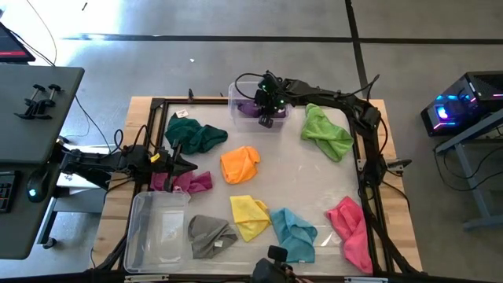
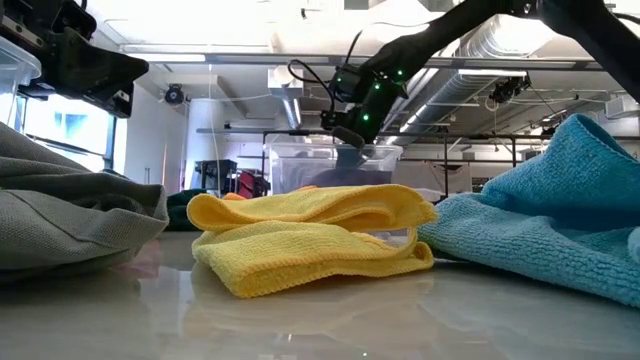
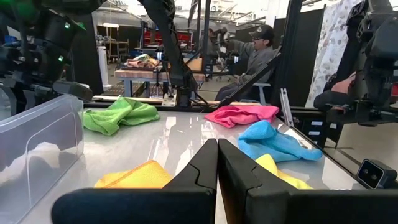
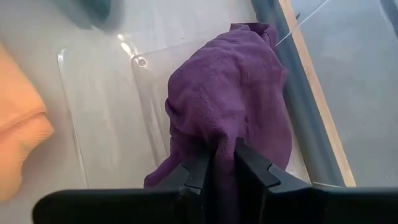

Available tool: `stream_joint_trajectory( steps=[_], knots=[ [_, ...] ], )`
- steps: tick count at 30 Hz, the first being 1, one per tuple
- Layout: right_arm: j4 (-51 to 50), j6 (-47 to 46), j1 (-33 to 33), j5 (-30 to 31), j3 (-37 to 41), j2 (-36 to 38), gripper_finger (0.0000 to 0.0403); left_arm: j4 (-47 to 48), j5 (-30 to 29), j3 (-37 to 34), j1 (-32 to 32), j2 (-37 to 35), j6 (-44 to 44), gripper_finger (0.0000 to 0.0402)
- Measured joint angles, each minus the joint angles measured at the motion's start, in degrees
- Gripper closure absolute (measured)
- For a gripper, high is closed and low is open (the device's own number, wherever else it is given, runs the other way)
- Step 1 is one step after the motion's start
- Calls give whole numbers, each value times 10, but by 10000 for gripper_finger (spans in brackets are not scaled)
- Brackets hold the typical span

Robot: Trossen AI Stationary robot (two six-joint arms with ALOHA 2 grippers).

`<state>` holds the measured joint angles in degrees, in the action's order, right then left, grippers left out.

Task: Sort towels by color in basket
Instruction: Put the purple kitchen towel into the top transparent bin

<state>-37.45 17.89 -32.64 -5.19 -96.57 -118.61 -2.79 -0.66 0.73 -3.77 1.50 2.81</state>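
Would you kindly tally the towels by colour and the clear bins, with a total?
Dark green towel: 1
Lime towel: 1
Orange towel: 1
Purple towel: 1
Magenta towel: 1
Yellow towel: 1
Cyan towel: 1
Grey towel: 1
Pink towel: 1
Clear bins: 2
Total: 11

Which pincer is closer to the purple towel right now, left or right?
Right. The right pincer is over the clear bin, its fingers pinching the purple towel. The left pincer sits shut across the table, by the magenta towel.
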Motion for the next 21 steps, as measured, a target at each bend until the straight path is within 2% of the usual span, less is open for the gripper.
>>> stream_joint_trajectory(
  steps=[9, 18, 21],
  knots=[
    [4, 1, 0, 1, 0, -1, 340, 0, 0, 0, 0, 0, 0, 402],
    [5, 1, 0, 9, -14, -4, 263, 0, 0, 0, 0, 0, 0, 402],
    [5, -1, 0, 26, -30, -4, 250, 0, 0, 0, 0, 0, 0, 402]
  ],
)
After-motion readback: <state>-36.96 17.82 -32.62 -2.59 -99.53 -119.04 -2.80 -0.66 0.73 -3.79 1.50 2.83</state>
